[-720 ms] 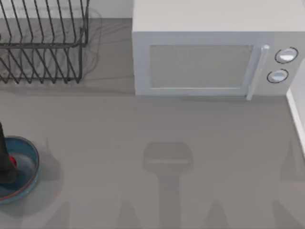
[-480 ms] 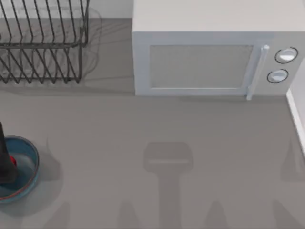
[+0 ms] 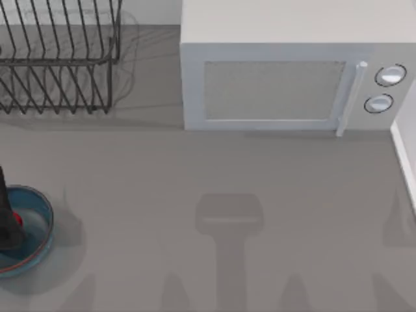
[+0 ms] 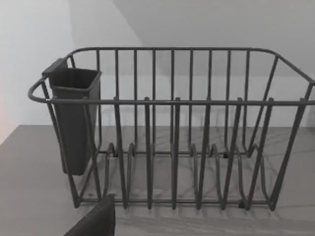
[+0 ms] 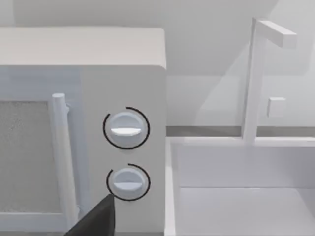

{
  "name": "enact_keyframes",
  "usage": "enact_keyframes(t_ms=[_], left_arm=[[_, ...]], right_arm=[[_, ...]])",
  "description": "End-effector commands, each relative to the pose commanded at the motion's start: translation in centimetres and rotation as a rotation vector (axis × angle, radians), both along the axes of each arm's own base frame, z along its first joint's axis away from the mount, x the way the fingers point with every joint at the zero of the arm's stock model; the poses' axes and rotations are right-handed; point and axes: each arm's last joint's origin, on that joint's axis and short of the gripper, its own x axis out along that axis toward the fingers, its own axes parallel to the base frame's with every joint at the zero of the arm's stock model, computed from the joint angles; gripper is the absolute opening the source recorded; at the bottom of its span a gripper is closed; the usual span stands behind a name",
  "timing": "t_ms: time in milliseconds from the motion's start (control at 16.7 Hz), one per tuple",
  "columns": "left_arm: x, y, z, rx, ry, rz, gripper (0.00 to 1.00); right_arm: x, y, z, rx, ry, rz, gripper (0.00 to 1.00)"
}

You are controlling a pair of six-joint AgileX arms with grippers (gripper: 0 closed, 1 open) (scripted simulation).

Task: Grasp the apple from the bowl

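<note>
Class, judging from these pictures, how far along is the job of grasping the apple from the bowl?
Done: nothing yet; the left gripper has not reached into the blue bowl at the table's left edge. In hand: it is not yet at the red apple. Left: reaching and gripping the apple, then lifting it clear of the bowl.

Wire dish rack (image 3: 58, 55) left of microwave (image 3: 286, 71)
</note>
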Motion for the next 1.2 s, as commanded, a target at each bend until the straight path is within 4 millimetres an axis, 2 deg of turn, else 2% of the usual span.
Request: enact_keyframes(t_ms=[780,960,1200], left_arm=[[0.0,0.0,0.2,0.001,0.012,0.001,1.0],[0.2,0.1,1.4,0.007,0.107,0.005,1.0],[1.6,0.2,3.9,0.018,0.372,0.012,1.0]], right_arm=[[0.0,0.0,0.0,0.0,0.0,0.0,1.0],[0.0,0.0,0.0,0.0,0.0,0.0,1.0],[0.0,0.0,0.0,0.0,0.0,0.0,1.0]])
